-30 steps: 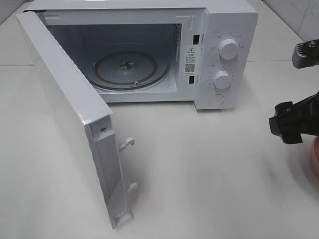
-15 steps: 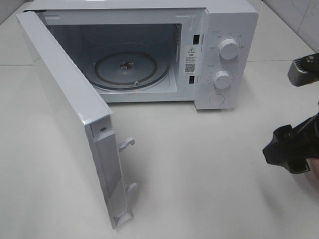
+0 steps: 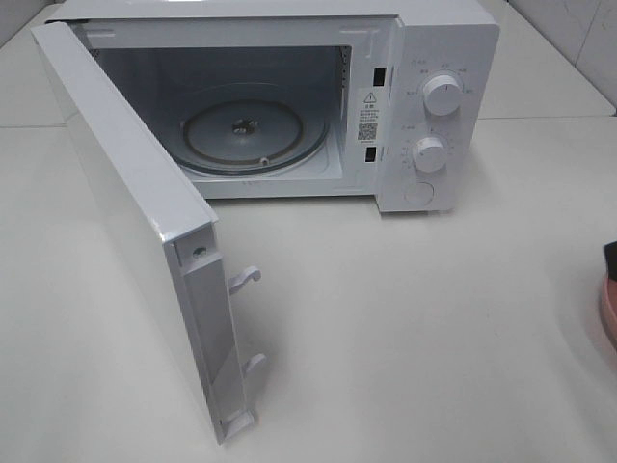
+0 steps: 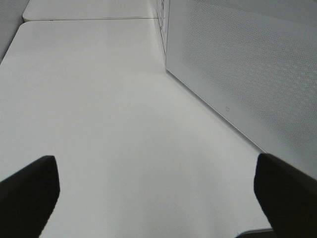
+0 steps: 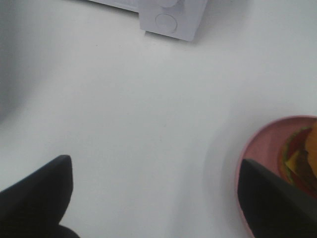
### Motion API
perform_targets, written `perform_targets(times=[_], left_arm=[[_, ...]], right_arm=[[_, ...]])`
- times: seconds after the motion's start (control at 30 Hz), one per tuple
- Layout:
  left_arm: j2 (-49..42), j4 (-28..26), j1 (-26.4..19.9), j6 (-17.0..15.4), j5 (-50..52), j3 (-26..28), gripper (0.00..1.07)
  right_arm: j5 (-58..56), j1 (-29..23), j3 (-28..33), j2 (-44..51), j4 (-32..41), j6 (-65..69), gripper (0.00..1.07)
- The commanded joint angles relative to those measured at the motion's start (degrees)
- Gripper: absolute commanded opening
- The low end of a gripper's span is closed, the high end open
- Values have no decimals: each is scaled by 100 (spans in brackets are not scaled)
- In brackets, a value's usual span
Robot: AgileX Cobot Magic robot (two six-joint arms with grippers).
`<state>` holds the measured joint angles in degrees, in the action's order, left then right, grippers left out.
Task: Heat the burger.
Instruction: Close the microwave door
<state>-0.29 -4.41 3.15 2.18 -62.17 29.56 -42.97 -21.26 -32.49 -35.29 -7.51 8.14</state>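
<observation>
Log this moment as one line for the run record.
microwave door: open | turntable: empty | burger: on pink plate, outside | right tool: open beside plate | left tool: open, holding nothing

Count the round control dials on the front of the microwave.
2. The upper dial sits near the top of the white control panel; the lower dial is directly below it. Under both is a flat round button, not a dial. None appears hidden.
</observation>
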Motion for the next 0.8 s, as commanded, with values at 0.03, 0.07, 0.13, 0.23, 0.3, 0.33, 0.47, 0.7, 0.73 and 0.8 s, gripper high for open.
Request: perform_targets(times=[0.03, 0.07, 0.13, 0.23, 0.3, 0.33, 0.47, 0.7, 0.73, 0.8], left_arm=[[-86, 6, -23, -52, 86, 6, 100], [-86, 6, -23, -52, 86, 6, 100], [-86, 6, -23, -52, 86, 6, 100], [-86, 6, -23, -52, 86, 6, 100], [-86, 6, -23, -52, 86, 6, 100], [-86, 6, -23, -52, 86, 6, 100], [-86, 6, -23, -52, 86, 6, 100], [-86, 6, -23, -52, 86, 6, 100], [-86, 6, -23, -52, 86, 6, 100], [-86, 6, -23, -52, 86, 6, 100]], right_arm=[[-435, 344, -6, 493, 6, -235, 80], [-607, 504, -6, 796, 23, -286, 80], [-705, 573, -6, 951, 52, -286, 80], [-1077, 796, 0, 1484, 201, -286, 79], [-1163, 871, 0, 1633, 235, -304, 79], [-1249, 1014, 0, 1896, 269, -441, 79], [-1266, 1249, 0, 2361, 332, -733, 79], [-1266, 1593, 0, 3134, 327, -693, 77], [-1266, 1593, 0, 3134, 327, -693, 77], [-1261, 1593, 97, 3249, 327, -688, 76]])
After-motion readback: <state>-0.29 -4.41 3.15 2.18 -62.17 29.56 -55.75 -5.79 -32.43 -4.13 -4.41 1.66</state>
